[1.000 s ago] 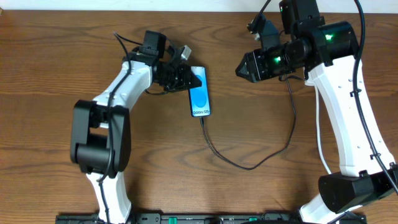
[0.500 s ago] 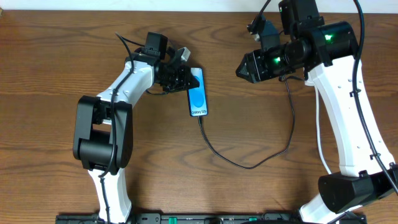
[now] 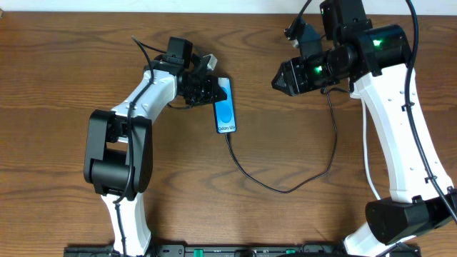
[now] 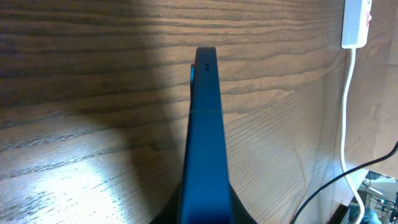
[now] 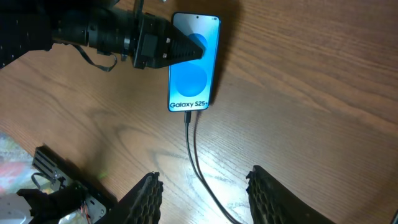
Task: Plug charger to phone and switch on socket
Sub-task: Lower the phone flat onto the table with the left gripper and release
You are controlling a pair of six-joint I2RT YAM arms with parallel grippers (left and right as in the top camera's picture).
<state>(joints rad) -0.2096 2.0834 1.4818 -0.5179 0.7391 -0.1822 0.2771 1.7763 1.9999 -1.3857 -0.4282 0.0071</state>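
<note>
**Overhead:** At centre-left, the left gripper (image 3: 208, 88) is clamped tight on the upper-left edge of the slim, black-edged smartphone with a light-blue screen (image 3: 226, 108). This probably braces it against the plug's push. The long thin black charger cable (image 3: 285, 190) meets the smartphone's lower end and loops across the lower middle. The right gripper (image 3: 275, 80) hangs at upper right, holding nothing.

**Left wrist:** The smartphone rises edge-on from bottom centre, between the jaws. The small white power strip with red switch marks (image 4: 356, 23) lies in the top-right corner, and its white cord (image 4: 348, 112) trails downward.

**Right wrist:** The jaws stand part-spread and empty at the bottom edge. The plug tip looks seated, so the switch is likely what remains.
</note>
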